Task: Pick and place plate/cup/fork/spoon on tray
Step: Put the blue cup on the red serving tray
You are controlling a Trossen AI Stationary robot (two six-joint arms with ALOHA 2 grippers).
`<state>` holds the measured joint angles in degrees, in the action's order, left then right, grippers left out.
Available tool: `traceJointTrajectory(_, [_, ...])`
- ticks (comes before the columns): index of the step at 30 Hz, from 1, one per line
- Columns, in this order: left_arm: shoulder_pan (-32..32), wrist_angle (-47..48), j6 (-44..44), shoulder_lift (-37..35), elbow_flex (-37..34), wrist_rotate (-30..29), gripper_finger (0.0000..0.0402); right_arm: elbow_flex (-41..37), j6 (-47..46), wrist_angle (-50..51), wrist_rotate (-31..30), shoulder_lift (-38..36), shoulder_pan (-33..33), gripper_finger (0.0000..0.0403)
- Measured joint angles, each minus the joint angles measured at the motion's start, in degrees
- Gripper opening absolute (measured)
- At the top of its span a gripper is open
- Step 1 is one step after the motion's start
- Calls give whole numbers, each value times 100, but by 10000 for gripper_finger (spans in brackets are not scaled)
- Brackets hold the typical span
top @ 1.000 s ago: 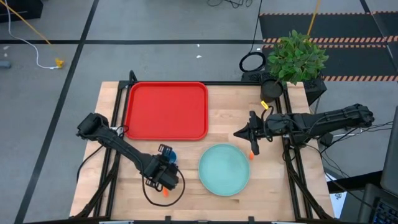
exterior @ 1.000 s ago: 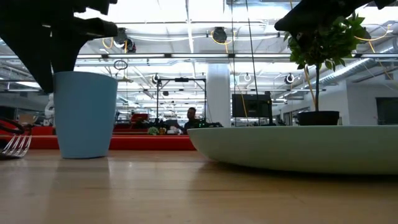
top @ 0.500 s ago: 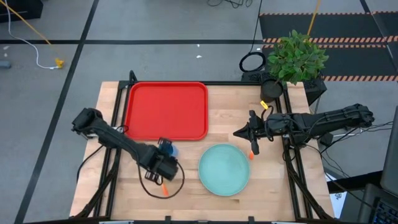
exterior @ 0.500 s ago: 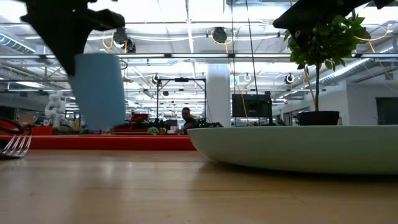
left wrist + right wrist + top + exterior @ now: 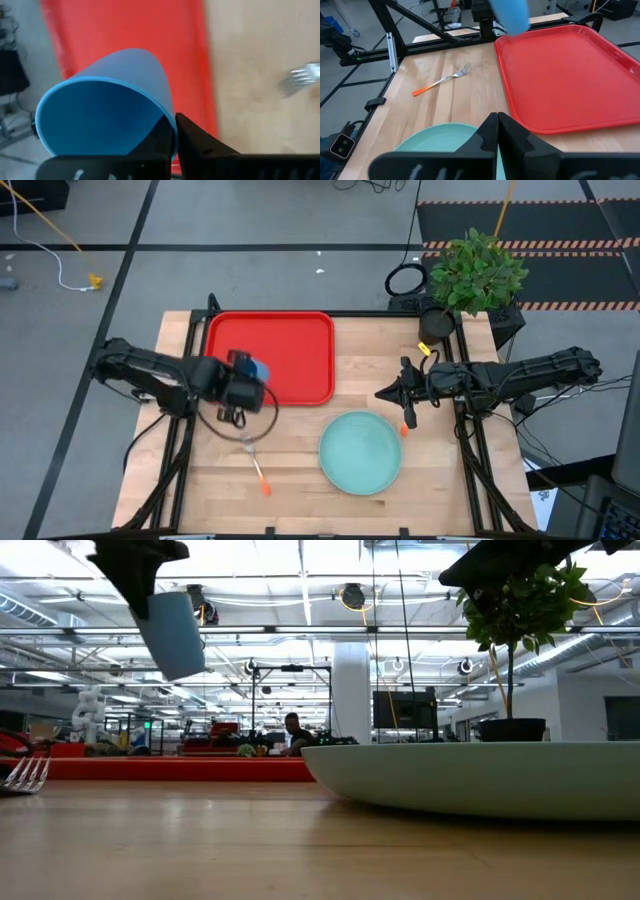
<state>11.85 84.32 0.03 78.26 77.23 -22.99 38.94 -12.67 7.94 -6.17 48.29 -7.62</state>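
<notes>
The left gripper [image 5: 243,383] pinched the cup [image 5: 252,369] by its rim in the high view, holding it above the near left corner of the tray [image 5: 290,340], which suited a carry toward a free spot on the red surface. The fork [image 5: 254,459] lay on the bare wood nearer the table's front edge, well apart from the tray, and the plate [image 5: 361,452] sat beside it to the right, neither yet moved. The right gripper [image 5: 403,392], its fingers pressed together, waited just beyond the plate's far rim, with a bit of orange handle, probably the spoon [image 5: 404,426], showing below it. In the low view the cup [image 5: 174,632] hung tilted, high off the table, under the dark left gripper [image 5: 133,570], while the plate [image 5: 480,780] filled the right foreground and the fork [image 5: 27,772] showed its tines at the left edge. In the left wrist view one finger [image 5: 200,145] sat outside the cup [image 5: 107,112] wall and the other inside, a grip that kept the open mouth free; the tray [image 5: 120,35] lay behind it. In the right wrist view the closed right gripper [image 5: 497,135] pointed over the plate [image 5: 437,137] toward the tray [image 5: 570,75], with the fork [image 5: 442,80] beyond.
</notes>
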Motion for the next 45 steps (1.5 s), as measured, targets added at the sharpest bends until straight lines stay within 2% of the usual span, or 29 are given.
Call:
traceJointTrajectory(6, [-1177,-35,901,-363,0,-165,18,0,-6,2,0,0,0,0])
traceJointTrajectory(10, [-2076,-58,1452,-416,0,-175,7,0,26,2,0,0,0,0])
traceJointTrajectory(15, [-3125,-236,2042,-420,-41,-165,19,0,31,17,16,-1,1,0])
traceJointTrajectory(20, [-4163,-606,2617,-413,-213,332,7,0,31,26,20,0,0,0])
traceJointTrajectory(24, [-4868,-812,2815,-308,-368,499,14,0,103,51,22,0,0,0])
traceJointTrajectory(34, [-6143,-1229,2943,315,-444,862,14,0,289,50,24,0,0,0])
traceJointTrajectory(40, [-6704,-1430,2942,923,-444,1251,7,0,289,48,24,-2,0,0])
traceJointTrajectory(45, [-6997,-1462,2865,1404,-444,1255,18,0,289,48,24,-2,0,0])
